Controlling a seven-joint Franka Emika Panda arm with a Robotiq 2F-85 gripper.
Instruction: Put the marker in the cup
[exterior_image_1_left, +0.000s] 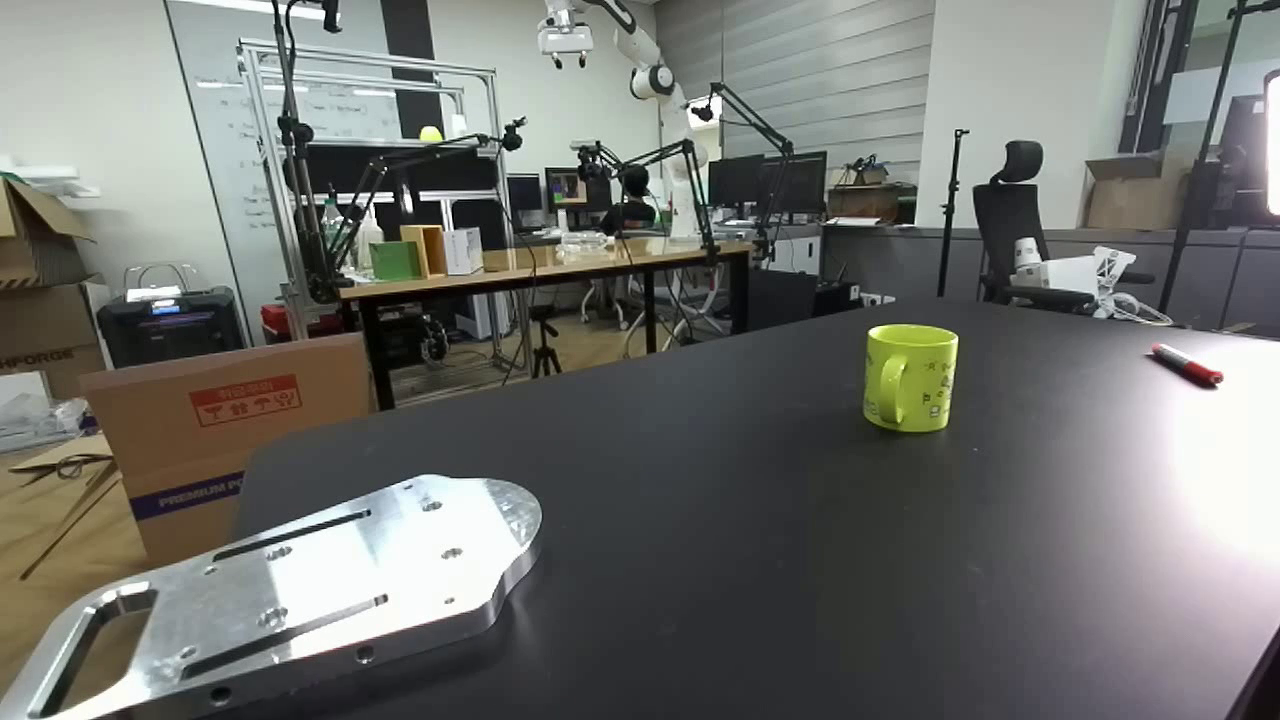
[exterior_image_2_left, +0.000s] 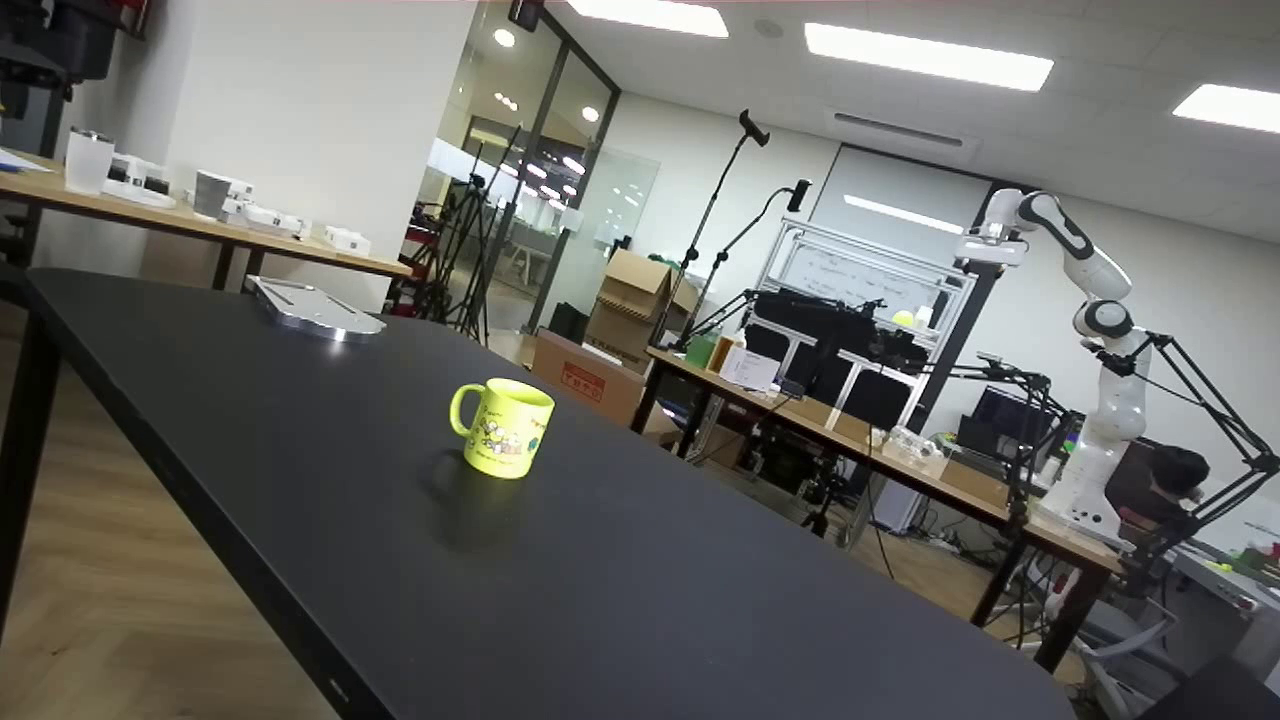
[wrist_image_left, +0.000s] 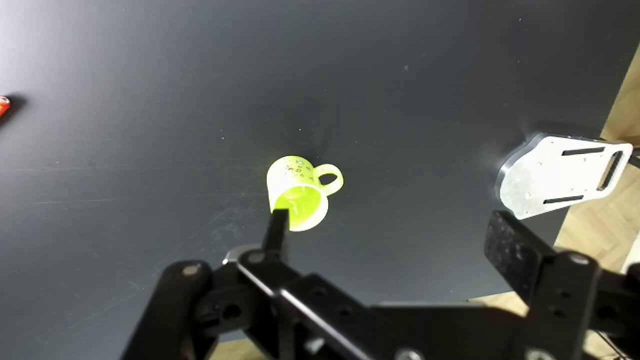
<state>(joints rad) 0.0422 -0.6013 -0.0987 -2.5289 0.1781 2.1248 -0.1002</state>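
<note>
A red marker (exterior_image_1_left: 1187, 366) lies loose on the black desk (exterior_image_1_left: 700, 500), nearer its far edge than the upright yellow-green cup (exterior_image_1_left: 918, 378), which stands in from every edge shown. In the wrist view the robot's gripper (wrist_image_left: 390, 220) is spread wide, nothing between its fingers (wrist_image_left: 515, 250), so the first step, reaching for the marker (only a red end shows at that view's margin), appears to be in hand. The next move likely calls for travel away from the edge the metal plate (exterior_image_1_left: 330, 570) overhangs, the fingers squared across the marker, then a low pinch. Behind the desk's rounded corner, a carton (exterior_image_1_left: 280, 360) carries a red label (exterior_image_1_left: 246, 400) in apparent Korean and a purple band (exterior_image_1_left: 190, 497) reading "PREMIUM PO" before the corner hides the rest; a box (exterior_image_1_left: 50, 320) farther back shows "HFORGE." The cup's print is too small to read.
</note>
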